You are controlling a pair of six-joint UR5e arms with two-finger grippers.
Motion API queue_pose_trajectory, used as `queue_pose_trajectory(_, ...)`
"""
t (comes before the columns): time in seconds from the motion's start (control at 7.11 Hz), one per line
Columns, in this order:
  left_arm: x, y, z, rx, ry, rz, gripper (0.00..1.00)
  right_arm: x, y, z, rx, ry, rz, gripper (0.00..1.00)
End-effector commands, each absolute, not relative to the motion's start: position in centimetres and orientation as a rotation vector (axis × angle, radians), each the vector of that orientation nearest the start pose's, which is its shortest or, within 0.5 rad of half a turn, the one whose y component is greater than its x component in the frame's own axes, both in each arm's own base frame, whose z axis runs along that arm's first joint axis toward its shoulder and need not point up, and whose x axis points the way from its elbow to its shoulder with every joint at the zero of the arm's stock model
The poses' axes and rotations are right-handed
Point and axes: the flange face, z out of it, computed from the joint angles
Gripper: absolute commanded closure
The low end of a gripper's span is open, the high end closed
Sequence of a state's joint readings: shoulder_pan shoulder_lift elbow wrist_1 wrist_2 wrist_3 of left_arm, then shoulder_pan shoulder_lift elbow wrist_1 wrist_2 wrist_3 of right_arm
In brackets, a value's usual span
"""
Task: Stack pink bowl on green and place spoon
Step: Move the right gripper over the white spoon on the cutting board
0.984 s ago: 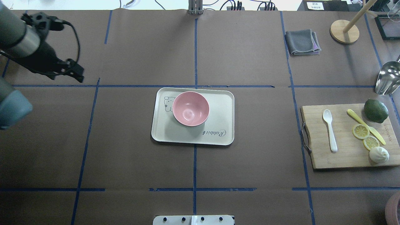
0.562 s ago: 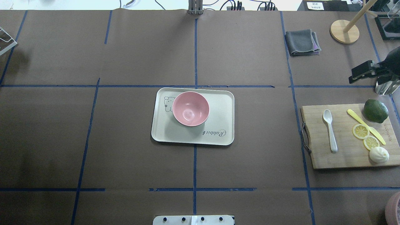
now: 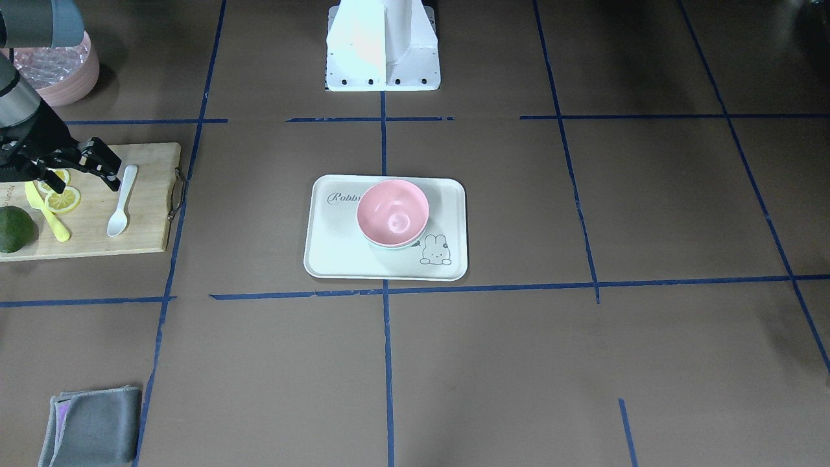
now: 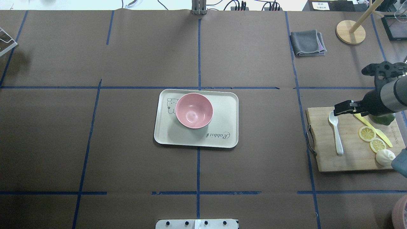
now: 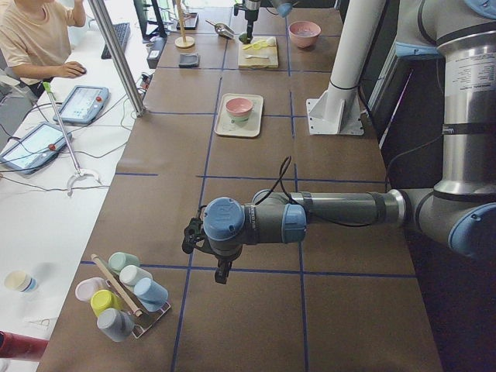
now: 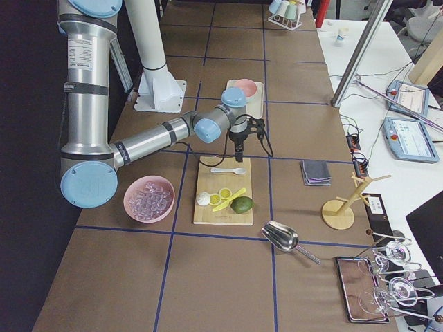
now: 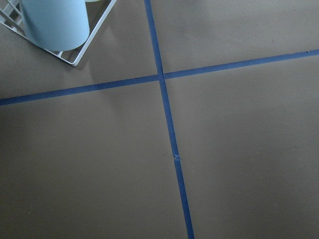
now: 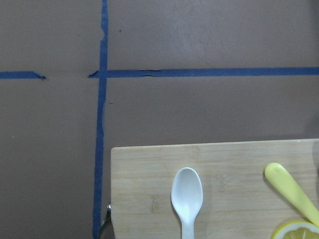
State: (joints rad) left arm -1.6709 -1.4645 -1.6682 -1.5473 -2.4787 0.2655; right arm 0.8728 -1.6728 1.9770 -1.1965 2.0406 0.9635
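The pink bowl (image 4: 194,110) sits nested in the pale green bowl (image 3: 403,246) on the cream tray (image 4: 222,105) at the table's middle; only a sliver of green rim shows. The white spoon (image 4: 336,133) lies on the wooden cutting board (image 4: 353,159) at the right, and also shows in the right wrist view (image 8: 187,196). My right gripper (image 4: 340,108) hovers above the board at the spoon, its jaws apart and empty. My left gripper (image 5: 221,271) shows only in the exterior left view, low over bare table far from the tray; its jaws are open.
On the board lie an avocado (image 3: 13,228), lemon slices (image 4: 372,138), a yellow knife (image 4: 383,136) and a white bun (image 4: 384,157). A grey cloth (image 4: 307,43), a wooden stand (image 4: 350,31), a metal scoop (image 6: 284,238) and a pink ice bowl (image 3: 55,71) are nearby. A cup rack (image 5: 124,294) stands by my left gripper.
My left arm has swung out of the overhead view at the left. My right arm came in from the right and moved over the cutting board to the spoon.
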Motion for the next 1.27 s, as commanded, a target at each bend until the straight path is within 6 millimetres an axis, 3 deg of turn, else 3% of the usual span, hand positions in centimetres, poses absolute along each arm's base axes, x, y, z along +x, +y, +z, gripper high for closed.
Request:
queue_pose_trajectory(0.0, -9.9, -43.6, 65.4, 0.135, 0.899, 0.139, 0.0, -28.1, -38.1, 48.4, 0.095, -0.754, 0.168, 0.11)
queue_pose_trajectory(0.28, -10.0, -43.6, 65.3, 0.138, 0.902, 0.138, 0.0, -27.3, -37.3, 50.7, 0.081, -0.714, 0.144, 0.25)
queue_pose_trajectory(0.84, -10.0, -43.5, 65.1, 0.144, 0.901, 0.144, 0.0, -28.2, -37.9, 53.7, 0.109, -0.719, 0.068, 0.36)
queue_pose_trajectory(1.12, -10.1, -43.5, 65.1, 0.146, 0.901, 0.141, 0.0, -28.2, -37.9, 53.6, 0.103, -0.724, 0.069, 0.44)
